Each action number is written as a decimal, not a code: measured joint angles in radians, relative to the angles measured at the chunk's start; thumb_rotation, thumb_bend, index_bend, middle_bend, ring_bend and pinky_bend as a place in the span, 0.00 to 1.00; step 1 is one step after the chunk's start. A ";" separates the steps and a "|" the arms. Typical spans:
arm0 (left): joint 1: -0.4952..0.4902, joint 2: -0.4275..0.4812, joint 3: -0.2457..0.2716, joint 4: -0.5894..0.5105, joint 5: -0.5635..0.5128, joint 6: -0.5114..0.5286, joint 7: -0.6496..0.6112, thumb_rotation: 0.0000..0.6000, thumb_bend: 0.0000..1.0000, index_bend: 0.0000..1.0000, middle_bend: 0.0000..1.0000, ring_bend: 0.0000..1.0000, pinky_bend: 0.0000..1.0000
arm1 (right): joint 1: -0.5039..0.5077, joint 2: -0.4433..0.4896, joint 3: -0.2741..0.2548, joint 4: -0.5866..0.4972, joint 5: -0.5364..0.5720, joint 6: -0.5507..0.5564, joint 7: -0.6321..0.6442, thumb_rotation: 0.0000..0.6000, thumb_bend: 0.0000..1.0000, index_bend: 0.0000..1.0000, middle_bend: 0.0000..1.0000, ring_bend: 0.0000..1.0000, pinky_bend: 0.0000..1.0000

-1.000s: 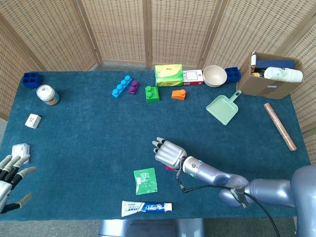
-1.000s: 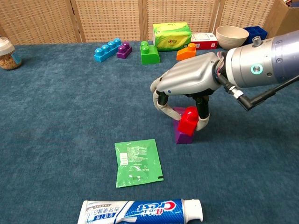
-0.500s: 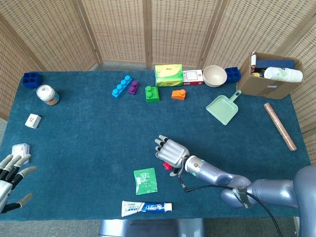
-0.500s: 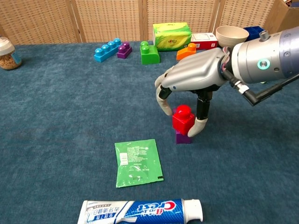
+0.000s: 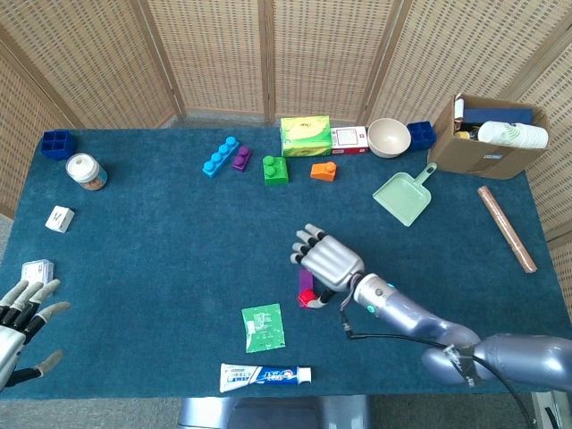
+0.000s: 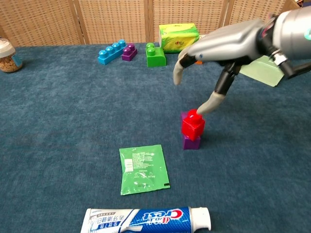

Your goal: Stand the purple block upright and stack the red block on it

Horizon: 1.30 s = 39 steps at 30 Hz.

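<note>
The red block (image 6: 193, 126) stands on top of the purple block (image 6: 191, 142), which is upright on the blue cloth. Seen from the head view, the red block (image 5: 308, 300) and the purple block (image 5: 306, 280) lie just left of my right hand (image 5: 329, 261). My right hand (image 6: 218, 48) hovers above and to the right of the stack with its fingers spread and nothing in it; one fingertip (image 6: 201, 108) is close to the red block's top stud. My left hand (image 5: 22, 313) hovers at the table's near left edge, fingers apart and empty.
A green packet (image 6: 142, 168) and a toothpaste tube (image 6: 146, 221) lie in front of the stack. At the back are blue (image 5: 219, 156), small purple (image 5: 241, 158), green (image 5: 274, 169) and orange (image 5: 323, 170) blocks, a green box (image 5: 306, 135), a bowl (image 5: 388, 137) and a dustpan (image 5: 405, 196).
My right hand set the red block askew on the purple block, let go, and rose up and to the right. The left hand stayed put.
</note>
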 measured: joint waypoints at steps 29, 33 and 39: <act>-0.004 -0.012 -0.016 -0.057 -0.141 -0.101 0.013 1.00 0.29 0.23 0.10 0.00 0.00 | -0.641 0.096 -0.016 0.065 -0.136 0.693 0.306 1.00 0.22 0.35 0.21 0.02 0.08; -0.003 -0.033 -0.021 -0.044 -0.165 -0.115 0.003 1.00 0.29 0.24 0.11 0.00 0.00 | -0.717 0.083 -0.025 0.089 -0.150 0.759 0.323 1.00 0.22 0.35 0.21 0.02 0.08; 0.003 -0.066 -0.032 -0.023 -0.160 -0.089 -0.008 1.00 0.29 0.26 0.12 0.00 0.00 | -0.810 0.072 -0.037 0.127 -0.165 0.794 0.389 1.00 0.22 0.36 0.22 0.02 0.08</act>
